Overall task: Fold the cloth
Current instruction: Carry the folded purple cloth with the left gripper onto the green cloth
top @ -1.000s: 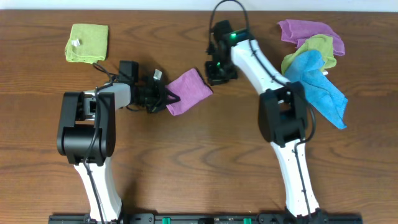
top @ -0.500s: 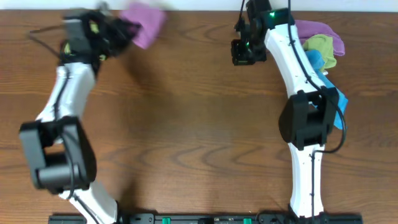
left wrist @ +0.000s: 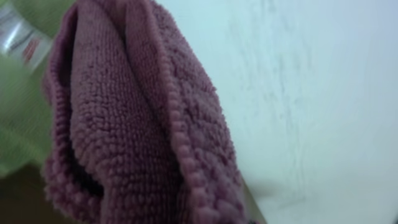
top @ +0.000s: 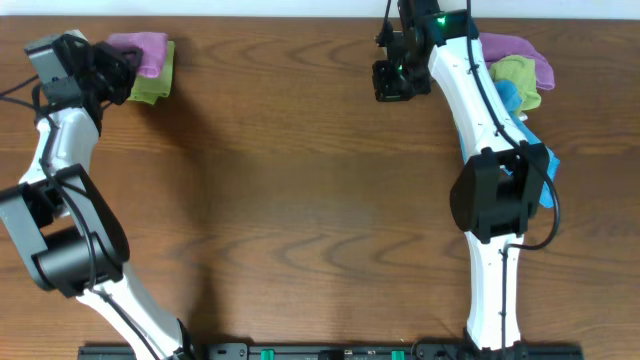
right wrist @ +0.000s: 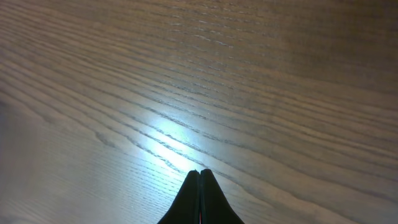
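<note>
Apparently folded already: the cloth (top: 140,48) hangs as a compact, layered bundle pinched in the closed left jaws at the far left corner of the counter (top: 300,200), over the lime-green cloth (top: 152,88) (touching or not, cannot tell). Right jaws closed, empty, above bare wood. Remaining: set down, release.

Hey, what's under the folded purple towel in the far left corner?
A folded lime-green cloth lies under the pinkish-purple microfibre towel, showing along its near and right edges. The rest of it is covered, so contact between them cannot be seen.
</note>
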Robot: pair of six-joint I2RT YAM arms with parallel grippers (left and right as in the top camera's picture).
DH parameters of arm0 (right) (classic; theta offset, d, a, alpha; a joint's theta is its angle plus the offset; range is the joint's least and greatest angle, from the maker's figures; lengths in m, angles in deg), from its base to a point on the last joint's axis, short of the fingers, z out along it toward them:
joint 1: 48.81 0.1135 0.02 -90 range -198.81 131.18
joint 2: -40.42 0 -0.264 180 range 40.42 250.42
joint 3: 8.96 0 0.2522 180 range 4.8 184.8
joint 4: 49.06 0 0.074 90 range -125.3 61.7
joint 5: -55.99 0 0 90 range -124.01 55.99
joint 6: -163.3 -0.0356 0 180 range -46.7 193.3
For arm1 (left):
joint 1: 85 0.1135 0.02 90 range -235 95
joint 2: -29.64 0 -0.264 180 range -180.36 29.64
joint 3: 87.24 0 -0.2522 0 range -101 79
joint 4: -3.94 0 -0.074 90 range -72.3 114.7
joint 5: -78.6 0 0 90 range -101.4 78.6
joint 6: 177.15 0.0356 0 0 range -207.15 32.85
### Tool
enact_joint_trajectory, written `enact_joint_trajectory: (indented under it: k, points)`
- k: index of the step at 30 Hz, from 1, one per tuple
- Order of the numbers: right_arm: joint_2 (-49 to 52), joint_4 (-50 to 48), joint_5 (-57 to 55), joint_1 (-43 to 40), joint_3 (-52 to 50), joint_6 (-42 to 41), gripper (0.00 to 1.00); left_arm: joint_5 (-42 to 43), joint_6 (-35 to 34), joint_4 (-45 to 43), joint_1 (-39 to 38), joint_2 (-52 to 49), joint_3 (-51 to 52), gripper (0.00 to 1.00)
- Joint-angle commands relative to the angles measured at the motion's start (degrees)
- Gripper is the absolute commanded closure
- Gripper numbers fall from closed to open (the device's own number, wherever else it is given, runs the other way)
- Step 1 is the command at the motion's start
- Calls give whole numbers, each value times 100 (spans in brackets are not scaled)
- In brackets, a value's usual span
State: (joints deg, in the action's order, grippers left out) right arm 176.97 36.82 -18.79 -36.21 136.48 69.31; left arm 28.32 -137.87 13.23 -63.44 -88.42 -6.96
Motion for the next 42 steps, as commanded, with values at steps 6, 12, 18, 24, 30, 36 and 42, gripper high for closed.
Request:
enact_joint_trajectory:
  k: [6,12,18,24,30,36,42]
  points:
    - [-103,20,33,22,103,243,99,-33,354,710,-17,-922,-1694,94]
    - [-103,17,48,22,103,240,99,-83,640,988,-20,-1515,-1805,94]
    - [-103,35,48,24,103,238,99,74,702,1025,-68,-2164,-1805,94]
    - [-103,74,48,33,103,238,99,35,767,1003,-11,-2227,-1808,95]
    - [-103,74,46,92,103,238,99,33,763,999,197,-2127,-1816,94]
    - [-103,76,46,188,103,238,99,33,763,951,354,-2098,-1816,95]
    - [-103,79,44,289,103,238,99,197,632,551,367,-2098,-1816,60]
